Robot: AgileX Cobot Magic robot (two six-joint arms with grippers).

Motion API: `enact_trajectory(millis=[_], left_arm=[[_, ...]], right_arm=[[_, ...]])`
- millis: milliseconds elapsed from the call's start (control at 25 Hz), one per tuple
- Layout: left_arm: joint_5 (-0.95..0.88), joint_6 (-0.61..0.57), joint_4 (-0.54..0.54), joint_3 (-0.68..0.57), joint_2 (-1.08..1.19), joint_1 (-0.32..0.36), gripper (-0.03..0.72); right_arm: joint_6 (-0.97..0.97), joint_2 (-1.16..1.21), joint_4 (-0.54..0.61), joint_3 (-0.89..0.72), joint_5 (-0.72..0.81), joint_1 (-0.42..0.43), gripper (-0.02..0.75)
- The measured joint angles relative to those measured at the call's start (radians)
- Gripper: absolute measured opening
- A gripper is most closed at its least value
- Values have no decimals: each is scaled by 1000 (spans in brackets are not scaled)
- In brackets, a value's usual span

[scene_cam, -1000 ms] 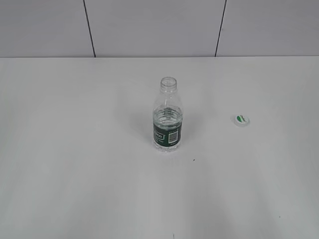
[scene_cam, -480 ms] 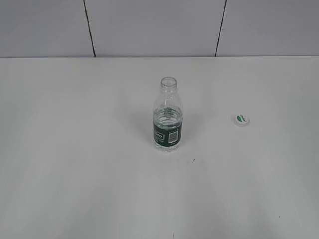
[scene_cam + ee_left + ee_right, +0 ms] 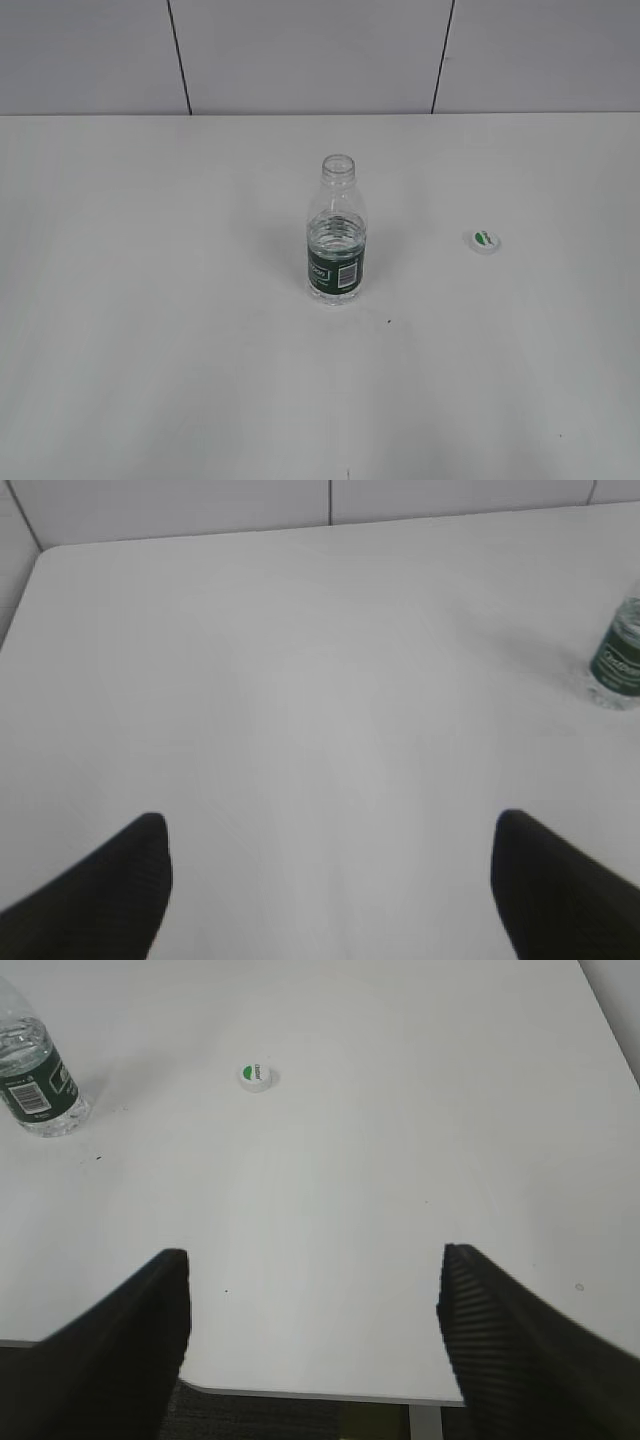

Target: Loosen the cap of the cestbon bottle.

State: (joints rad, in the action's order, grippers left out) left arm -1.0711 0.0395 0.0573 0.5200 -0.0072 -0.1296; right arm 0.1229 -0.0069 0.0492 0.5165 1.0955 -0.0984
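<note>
The cestbon bottle (image 3: 336, 232) stands upright in the middle of the white table with its neck open and no cap on it. It shows at the right edge of the left wrist view (image 3: 618, 661) and at the upper left of the right wrist view (image 3: 33, 1072). The cap (image 3: 484, 241) lies on the table to the bottle's right, logo side up, and shows in the right wrist view (image 3: 255, 1076). My left gripper (image 3: 330, 830) is open and empty, far from the bottle. My right gripper (image 3: 312, 1265) is open and empty over the table's near edge. Neither gripper shows in the exterior view.
The white table (image 3: 150, 300) runs back to a grey panelled wall (image 3: 300, 55). The table's near edge and dark floor show at the bottom of the right wrist view (image 3: 300, 1400).
</note>
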Motion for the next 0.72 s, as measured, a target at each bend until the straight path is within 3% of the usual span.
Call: enact_trajectory(millis=[360, 720], left_arm=[[0, 0, 0, 0, 0, 179, 590], [0, 0, 0, 0, 0, 188, 590]], right_arm=[[0, 0, 0, 0, 0, 0, 587], [0, 0, 1, 0, 0, 0, 587]])
